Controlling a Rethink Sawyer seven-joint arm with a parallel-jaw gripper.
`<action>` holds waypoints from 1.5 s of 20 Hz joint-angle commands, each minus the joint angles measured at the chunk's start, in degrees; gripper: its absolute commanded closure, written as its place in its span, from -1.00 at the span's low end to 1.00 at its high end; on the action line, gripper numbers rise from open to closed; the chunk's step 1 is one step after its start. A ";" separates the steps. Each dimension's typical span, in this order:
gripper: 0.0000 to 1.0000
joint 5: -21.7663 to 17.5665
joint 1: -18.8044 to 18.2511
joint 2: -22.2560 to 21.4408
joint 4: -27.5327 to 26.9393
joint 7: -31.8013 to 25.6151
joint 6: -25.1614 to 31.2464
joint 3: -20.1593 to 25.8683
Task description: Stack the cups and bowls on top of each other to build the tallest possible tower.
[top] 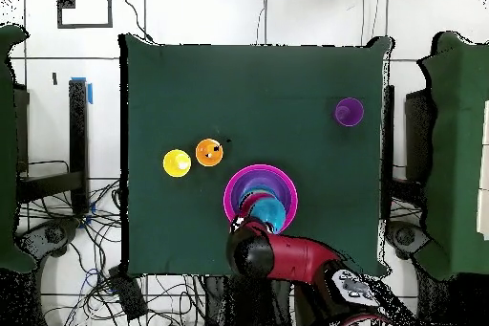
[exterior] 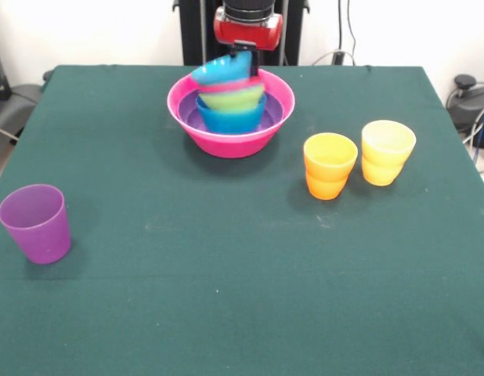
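The tower stands at the table's far middle on a wide hot-pink bowl (exterior: 230, 135) (top: 233, 198). Inside it nest a purple bowl (exterior: 191, 120), a blue bowl (exterior: 230, 119) and a lime green bowl (exterior: 234, 98), with a thin red-pink rim (exterior: 230, 84) above the green. A cyan bowl (exterior: 221, 70) (top: 268, 213) tilts on top, and my gripper (exterior: 244, 61) is shut on its rim from above. Three cups stand apart, upright: purple (exterior: 36, 223) (top: 349, 111), orange (exterior: 330, 164) (top: 209, 152) and yellow (exterior: 388, 151) (top: 177, 163).
Dark green cloth covers the table (exterior: 226, 298). In the overhead view my red arm (top: 287, 257) reaches over the table's near edge to the bowls. Cables and stands lie off the table's sides.
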 commanded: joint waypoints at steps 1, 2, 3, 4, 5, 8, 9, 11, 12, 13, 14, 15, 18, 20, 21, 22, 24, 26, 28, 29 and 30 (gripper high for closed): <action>-1.00 -2.67 1.01 2.36 -3.35 4.13 -0.32 2.48; -1.00 -2.66 1.08 2.25 -3.35 4.14 -0.29 2.50; -1.00 -2.68 1.08 2.24 -3.32 4.14 -0.24 2.57; -1.00 -2.71 1.09 2.23 -3.28 4.13 -0.19 2.65; -1.00 -2.85 1.00 2.17 -3.58 3.86 -0.04 2.70; -1.00 -3.06 0.56 2.08 -3.65 3.44 0.36 3.15; -1.00 -3.07 0.47 2.04 -3.69 3.36 0.51 3.25; -1.00 -3.03 0.47 1.96 -3.80 3.24 0.88 3.26; -1.00 -2.98 0.66 1.91 -3.92 3.22 1.03 3.07; -1.00 -2.68 1.18 1.68 -4.05 3.13 2.06 2.57; -1.00 -2.18 2.26 1.54 -4.28 3.07 3.80 1.42; -1.00 -1.68 2.56 1.51 -4.24 3.65 3.61 1.33; -1.00 -1.53 3.29 1.33 -4.79 3.47 4.12 1.04; -1.00 -1.46 2.92 0.93 -4.39 3.47 4.34 1.34; -1.00 -1.45 2.59 0.49 -4.10 3.38 4.60 1.63; -1.00 -1.47 2.17 -0.59 -3.45 3.16 5.31 1.78; -1.00 -1.45 1.50 -3.30 -2.27 2.46 7.27 2.09; -1.00 -1.19 0.72 -6.55 -1.27 1.44 10.09 2.80; -1.00 -0.79 -0.54 -9.33 -0.28 0.45 12.80 4.29; -1.00 -0.55 -1.16 -10.59 0.17 0.04 14.02 5.06; -1.00 -0.31 -1.78 -11.85 0.61 -0.37 15.25 5.83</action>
